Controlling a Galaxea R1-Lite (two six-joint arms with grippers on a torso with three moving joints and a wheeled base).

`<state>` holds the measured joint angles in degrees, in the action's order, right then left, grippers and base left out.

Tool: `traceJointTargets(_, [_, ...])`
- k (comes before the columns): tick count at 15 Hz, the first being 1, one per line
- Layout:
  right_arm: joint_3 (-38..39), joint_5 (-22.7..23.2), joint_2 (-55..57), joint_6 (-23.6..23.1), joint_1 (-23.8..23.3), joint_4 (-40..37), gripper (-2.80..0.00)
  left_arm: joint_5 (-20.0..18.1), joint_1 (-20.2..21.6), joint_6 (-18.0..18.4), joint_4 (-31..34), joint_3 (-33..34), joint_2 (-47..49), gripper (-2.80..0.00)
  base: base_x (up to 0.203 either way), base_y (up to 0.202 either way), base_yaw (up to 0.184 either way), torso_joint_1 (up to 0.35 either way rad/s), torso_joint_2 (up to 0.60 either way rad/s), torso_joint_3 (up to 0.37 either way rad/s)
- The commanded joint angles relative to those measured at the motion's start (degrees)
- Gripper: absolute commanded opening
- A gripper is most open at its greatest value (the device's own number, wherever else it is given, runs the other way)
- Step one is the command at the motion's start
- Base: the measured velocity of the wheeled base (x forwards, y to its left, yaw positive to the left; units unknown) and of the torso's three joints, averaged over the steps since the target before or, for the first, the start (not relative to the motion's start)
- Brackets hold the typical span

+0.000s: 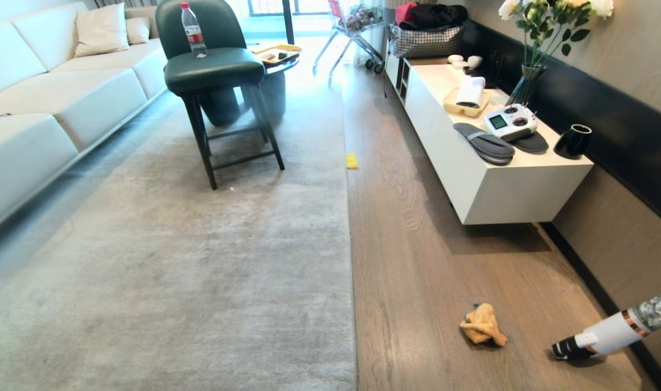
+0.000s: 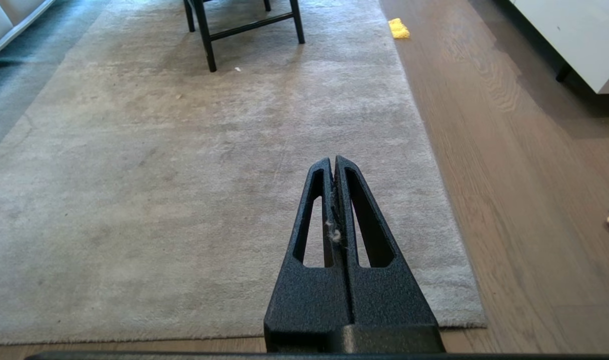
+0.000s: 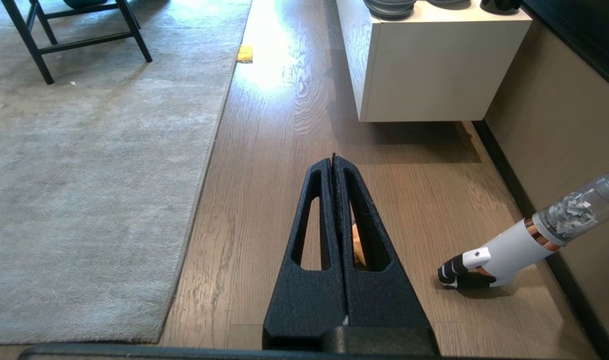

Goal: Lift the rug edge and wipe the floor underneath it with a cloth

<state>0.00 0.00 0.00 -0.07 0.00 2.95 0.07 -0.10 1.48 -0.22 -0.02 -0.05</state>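
Now the left pincer (image 2: 334, 162) and right pincer (image 3: 333, 161) both hover pressed together (empty); one cloth (image 1: 483, 324) lies on the floor (image 1: 417, 244), one rug edge (image 1: 349, 233) flat.

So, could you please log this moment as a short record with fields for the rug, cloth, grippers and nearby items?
rug edge: flat on the floor, not lifted
cloth: crumpled on bare floor, apart from the rug
left gripper: shut, empty, over the rug
right gripper: shut, empty, above the cloth
handheld vacuum: nozzle on the floor beside the cloth
yellow block: at the rug's border farther off
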Motion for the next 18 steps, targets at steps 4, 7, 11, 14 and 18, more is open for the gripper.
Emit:
traceJointTargets(4, [0.0,0.0,0.09,-0.1,0.0,0.04,-2.8,0.01,0.01,0.01,-0.04,-0.06,0.05,-2.8,0.0,0.0,0.0,-0.017,-0.09,-0.111])
traceJointTargets(7, [0.0,0.0,0.09,-0.1,0.0,0.04,-2.8,0.01,0.01,0.01,-0.04,0.02,0.05,-2.8,0.0,0.0,0.0,-0.037,-0.35,-0.402])
traceJointTargets(11, [0.0,0.0,0.09,-0.19,0.0,0.04,-2.8,0.01,0.01,0.01,-0.04,0.02,0.05,-2.8,0.0,0.0,0.0,-0.01,-0.42,-0.422])
traceJointTargets(14, [0.0,0.0,0.09,-0.28,0.0,0.04,-2.8,0.01,0.01,0.01,-0.04,0.02,0.05,-2.8,0.0,0.0,0.0,0.035,-0.44,-0.4])
traceJointTargets(18, [0.0,0.0,0.09,-0.63,0.0,0.04,-2.8,0.01,0.01,0.01,-0.04,0.02,0.05,-2.8,0.0,0.0,0.0,0.096,-0.45,-0.376])
